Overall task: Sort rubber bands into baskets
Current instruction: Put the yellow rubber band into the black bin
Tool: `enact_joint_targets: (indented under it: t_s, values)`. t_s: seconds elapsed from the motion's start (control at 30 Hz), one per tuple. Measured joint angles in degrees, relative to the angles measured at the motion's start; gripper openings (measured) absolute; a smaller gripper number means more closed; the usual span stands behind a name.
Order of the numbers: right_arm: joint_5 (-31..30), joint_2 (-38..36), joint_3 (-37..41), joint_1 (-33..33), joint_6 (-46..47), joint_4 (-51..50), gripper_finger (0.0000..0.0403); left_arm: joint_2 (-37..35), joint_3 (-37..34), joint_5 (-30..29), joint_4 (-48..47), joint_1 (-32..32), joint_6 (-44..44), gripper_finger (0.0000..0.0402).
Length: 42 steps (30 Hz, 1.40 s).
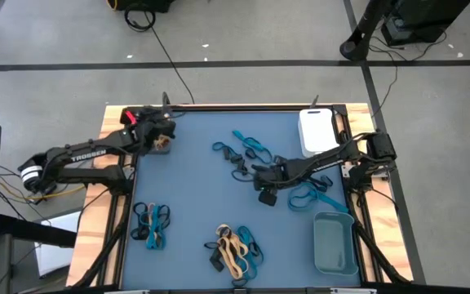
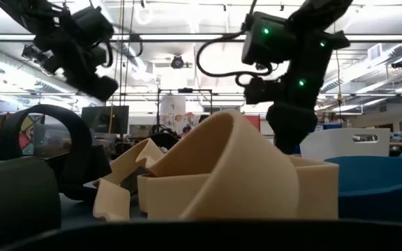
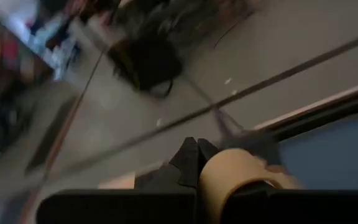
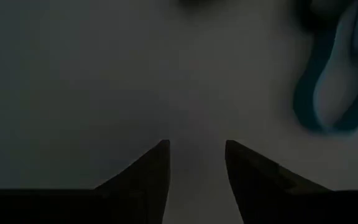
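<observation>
Sorting is judged barely begun: bands (image 1: 237,248) lie in clusters across centre and lower frame, and the white basket (image 1: 317,131) and teal basket (image 1: 334,243) at right look empty. The left gripper (image 1: 163,140), upper left, is clamped on a tan band (image 3: 238,176); the right gripper (image 4: 196,165), fingers apart, hovers empty over the mat near a blue band (image 4: 334,81)

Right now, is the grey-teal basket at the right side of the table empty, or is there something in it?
Empty. In the high view the grey-teal basket shows only its bare floor; the nearest blue rubber bands lie outside it on the table.

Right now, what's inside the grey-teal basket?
In the high view, the grey-teal basket looks empty: only its bare floor shows, no rubber bands. The nearest blue bands lie outside it on the mat. Nothing covers it.
</observation>
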<state>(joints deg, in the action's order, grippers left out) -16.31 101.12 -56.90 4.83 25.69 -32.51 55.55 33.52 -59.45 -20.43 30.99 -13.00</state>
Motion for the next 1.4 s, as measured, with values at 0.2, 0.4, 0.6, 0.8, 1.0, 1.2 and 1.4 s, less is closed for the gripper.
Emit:
enact_joint_targets:
  t_s: [0.2, 0.4, 0.6, 0.8, 1.0, 1.2, 1.4]
  values:
    - [1.0, 0.0, 1.0, 1.7, 1.6, 1.0, 0.0162, 0.2, 0.0, 10.1, -4.4, 7.6, -7.0, 0.0009]
    - [1.4, 0.0, 1.0, 2.3, 1.1, 2.1, 0.0166, 0.3, 0.0, 16.9, -6.4, 13.3, -9.9, 0.0048]
    - [1.5, -3.3, 1.0, 2.3, 2.5, 0.4, 0.0165, 0.3, 0.0, 18.2, -11.1, 16.1, -10.6, 0.0112]
    - [1.5, -8.8, 1.0, 2.3, 0.9, -2.1, 0.0162, 0.3, 0.0, 19.6, -14.8, 16.3, -13.1, 0.0178]
    - [5.5, -12.8, 1.0, 2.3, 1.1, -4.9, 0.0164, 0.3, 0.0, 24.5, -7.3, 15.7, -10.6, 0.0214]
    - [5.9, -15.5, 1.0, 2.3, 2.8, -5.3, 0.0159, 0.2, 0.0, 23.1, -3.4, 15.8, -15.8, 0.0212]
    - [5.9, -16.1, 1.0, 2.3, 2.9, -6.2, 0.0158, 0.2, 0.0, 22.6, -0.5, 15.8, -19.8, 0.0211]
